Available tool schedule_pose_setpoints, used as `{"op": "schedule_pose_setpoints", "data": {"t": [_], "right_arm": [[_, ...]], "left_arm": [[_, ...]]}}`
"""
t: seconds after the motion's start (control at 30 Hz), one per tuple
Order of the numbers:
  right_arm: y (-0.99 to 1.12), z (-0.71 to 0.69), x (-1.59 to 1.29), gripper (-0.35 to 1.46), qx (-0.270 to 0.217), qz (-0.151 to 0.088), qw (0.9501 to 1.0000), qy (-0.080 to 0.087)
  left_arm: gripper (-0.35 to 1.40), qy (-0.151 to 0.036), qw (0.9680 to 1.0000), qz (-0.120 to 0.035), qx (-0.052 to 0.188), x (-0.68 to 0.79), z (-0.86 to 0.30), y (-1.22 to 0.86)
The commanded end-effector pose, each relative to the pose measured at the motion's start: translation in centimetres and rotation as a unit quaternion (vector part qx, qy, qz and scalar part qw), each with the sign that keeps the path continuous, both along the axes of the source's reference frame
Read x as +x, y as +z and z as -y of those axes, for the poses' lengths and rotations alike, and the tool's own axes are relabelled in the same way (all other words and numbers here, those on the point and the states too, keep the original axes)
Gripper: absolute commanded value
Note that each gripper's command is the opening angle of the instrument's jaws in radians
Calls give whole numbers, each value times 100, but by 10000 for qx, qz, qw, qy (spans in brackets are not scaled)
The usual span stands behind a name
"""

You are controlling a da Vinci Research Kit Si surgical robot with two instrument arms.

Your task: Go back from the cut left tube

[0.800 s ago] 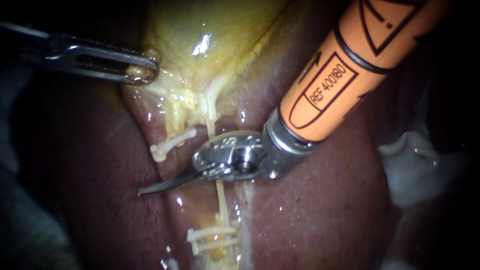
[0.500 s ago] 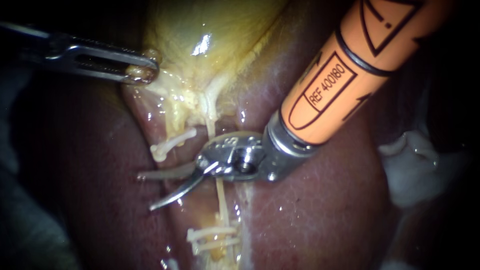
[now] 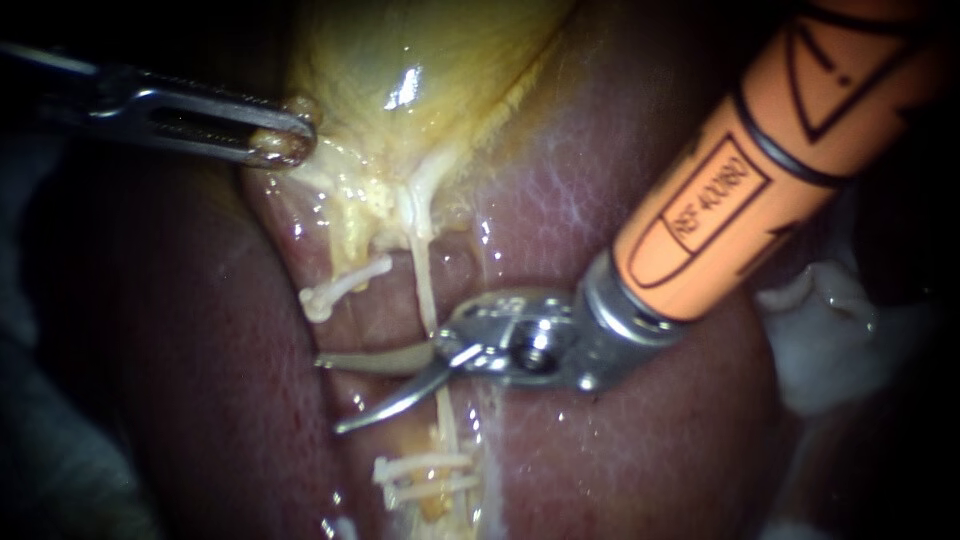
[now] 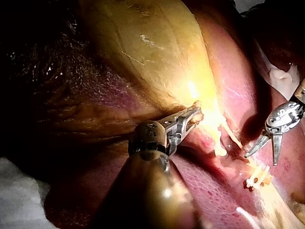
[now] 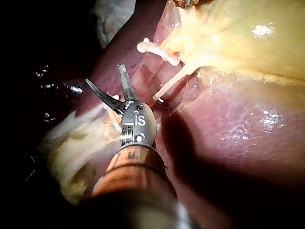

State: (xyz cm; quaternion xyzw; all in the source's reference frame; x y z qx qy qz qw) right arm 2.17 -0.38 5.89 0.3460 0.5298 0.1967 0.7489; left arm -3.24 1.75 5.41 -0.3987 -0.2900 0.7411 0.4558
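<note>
Orange-shafted right instrument, blades apart, just below the cut left tube

Orange shaft fills the endoscope view's upper right and slopes down to a steel wrist, where the right instrument (image 3: 328, 395) ends in 2 slim curved blades. They stand apart with nothing between them. The upper blade lies level and points to the view's left. The lower one angles downward over the liver (image 3: 640, 430).

A thin pale tube (image 3: 425, 290) runs under the blades' hinge and down to a cluster of white clips (image 3: 425, 472). The cut left tube (image 3: 345, 283) shows as a short white-clipped stump just above the upper blade, near it but not touching.

Farther back, the left instrument (image 3: 285, 140) reaches in almost level from the left. Its jaws are clamped on the yellow edge of the gallbladder (image 3: 420, 60) and hold it taut.
</note>
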Motion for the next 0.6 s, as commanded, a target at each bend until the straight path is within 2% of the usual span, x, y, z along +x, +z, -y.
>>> {"op": "schedule_pose_setpoints", "data": {"t": [0.03,0.17,0.27,0.37,0.5,0.6], "right_arm": [[-5,3,-10,145,-182,56,9997,133],[-18,3,-46,145,-801,178,9960,346],[-31,-6,-77,145,-1227,352,9910,404],[-44,-19,-107,145,-1602,654,9845,276],[-59,-34,-138,145,-2022,1049,9737,17],[-67,-42,-156,145,-2244,1250,9664,-37]], "left_arm": [[-35,-5,10000,-4,-2,0,0,1],[-35,-12,10000,-11,-9,1,-1,2],[-35,-11,10000,-10,-9,1,-2,2],[-35,-11,10000,-10,-9,2,-2,2],[-35,-11,10000,-10,-9,2,-2,2],[-35,-12,10000,-11,-9,2,-2,2]]}}
